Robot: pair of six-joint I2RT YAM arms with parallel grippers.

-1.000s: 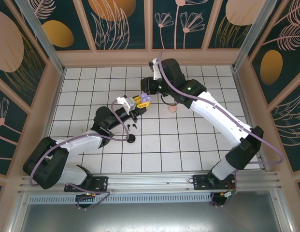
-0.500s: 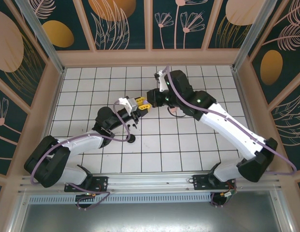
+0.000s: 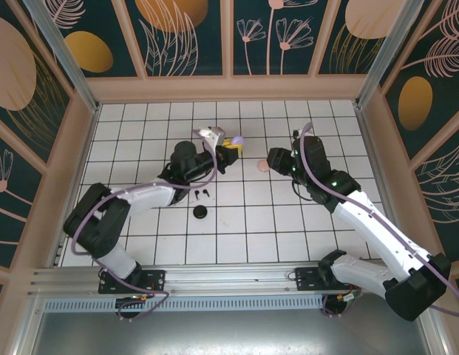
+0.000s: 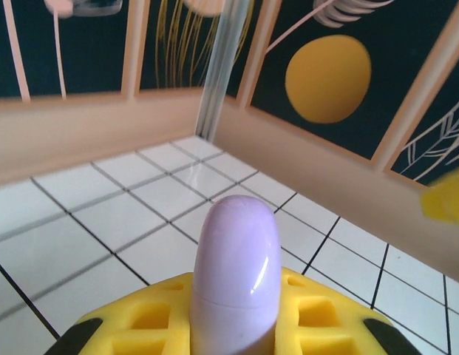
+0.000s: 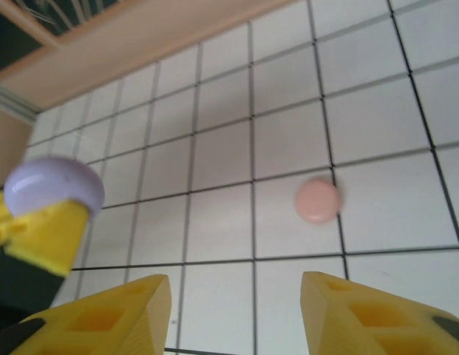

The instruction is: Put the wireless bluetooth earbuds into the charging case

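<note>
Right claw [image 5: 236,316] has let go and pulled back from lilac case [image 4: 236,259], jaws apart, empty. Left claw [image 3: 229,147] alone clenches it. Black earbuds [image 3: 200,193] wait on surface [image 3: 288,222], likely next.

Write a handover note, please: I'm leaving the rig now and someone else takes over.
Left end effector: shut on the lilac case, held off the tiles.
Right end effector: open, empty, above the tiles near the pink case.
Black earbuds lie loose on the tiles near the black case.
Done: cannot tell what the cases hold.
Left: put the black earbuds in their case, then check the others.
</note>
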